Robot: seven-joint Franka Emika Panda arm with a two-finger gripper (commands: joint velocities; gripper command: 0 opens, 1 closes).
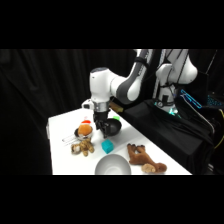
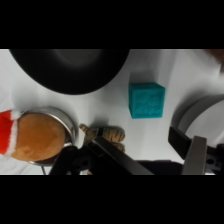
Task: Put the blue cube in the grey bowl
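The hand (image 1: 104, 131), empty with fingers apart, hovers off the cube (image 2: 146, 100); descending here risks hitting the black bowl (image 2: 70, 67).

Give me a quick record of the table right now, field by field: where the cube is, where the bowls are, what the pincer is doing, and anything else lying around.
blue cube: on the table, untouched, apart from both bowls
grey bowl: at the table's near edge, in front of the cube
black bowl: behind the cube
pincer: above the table by the black bowl, holding nothing; open
task state: cube not yet in the grey bowl
other items: brown plush toy right of the grey bowl; small striped toy left of the cube
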